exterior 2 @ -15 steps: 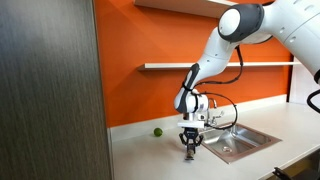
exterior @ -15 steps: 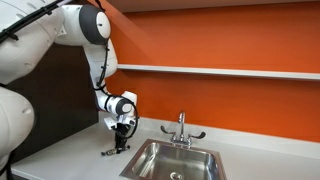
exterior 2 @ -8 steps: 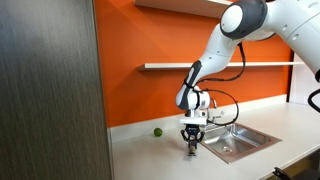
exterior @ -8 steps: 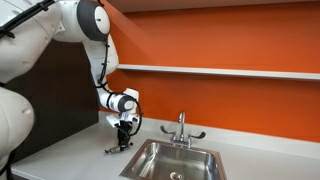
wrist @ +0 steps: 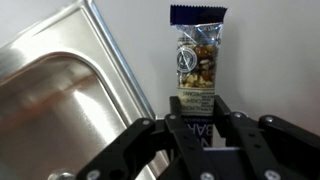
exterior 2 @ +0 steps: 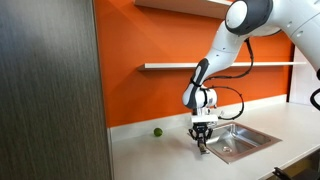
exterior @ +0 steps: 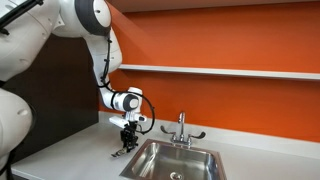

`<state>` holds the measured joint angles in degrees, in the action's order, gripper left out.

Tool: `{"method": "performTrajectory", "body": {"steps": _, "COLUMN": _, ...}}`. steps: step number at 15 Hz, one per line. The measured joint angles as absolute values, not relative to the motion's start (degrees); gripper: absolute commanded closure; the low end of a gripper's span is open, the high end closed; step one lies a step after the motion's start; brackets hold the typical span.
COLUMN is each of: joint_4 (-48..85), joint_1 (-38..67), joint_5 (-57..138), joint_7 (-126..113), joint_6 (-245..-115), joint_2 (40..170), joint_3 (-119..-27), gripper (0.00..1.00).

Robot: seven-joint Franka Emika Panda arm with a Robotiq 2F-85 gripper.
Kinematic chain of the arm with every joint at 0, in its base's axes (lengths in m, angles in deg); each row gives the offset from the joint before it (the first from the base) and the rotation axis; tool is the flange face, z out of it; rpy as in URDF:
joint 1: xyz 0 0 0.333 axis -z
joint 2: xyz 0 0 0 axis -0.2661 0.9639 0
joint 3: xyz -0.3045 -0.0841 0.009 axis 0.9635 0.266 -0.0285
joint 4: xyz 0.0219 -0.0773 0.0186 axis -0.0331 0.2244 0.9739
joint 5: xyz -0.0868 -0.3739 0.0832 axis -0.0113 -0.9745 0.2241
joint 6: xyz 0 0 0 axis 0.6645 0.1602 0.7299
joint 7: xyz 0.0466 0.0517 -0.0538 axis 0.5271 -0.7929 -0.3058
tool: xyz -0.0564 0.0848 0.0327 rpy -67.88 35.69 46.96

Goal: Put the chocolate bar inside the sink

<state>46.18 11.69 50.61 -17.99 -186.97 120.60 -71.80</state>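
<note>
In the wrist view my gripper (wrist: 198, 105) is shut on the chocolate bar (wrist: 198, 55), a thin wrapped bar with a clear window and a dark blue end, sticking out past the fingers. The sink (wrist: 60, 95), a stainless steel basin, lies just to the left of the bar. In both exterior views the gripper (exterior: 127, 143) (exterior 2: 202, 143) hangs low over the white counter, next to the sink's edge (exterior: 150, 146) (exterior 2: 235, 143). The bar shows as a small dark piece (exterior: 118, 152) under the fingers. The chrome faucet (exterior: 182, 128) stands at the sink's rear rim.
A small green ball (exterior 2: 156, 131) lies on the counter near the orange wall. A dark cabinet panel (exterior 2: 50, 90) stands at the side. A shelf (exterior: 230, 72) runs along the wall above the sink.
The gripper has carried the bar sideways along the counter toward the sink, and now hangs beside its rim.
</note>
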Motion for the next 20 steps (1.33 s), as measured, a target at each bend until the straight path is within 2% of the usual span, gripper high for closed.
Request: {"method": "performTrajectory", "body": {"steps": 20, "joint_4": 52.8, "joint_1": 24.6, "joint_5": 50.7, "joint_7": -8.0, "joint_6": -192.9, "joint_2": 117.6, "joint_3": -69.9, "gripper": 0.89}}
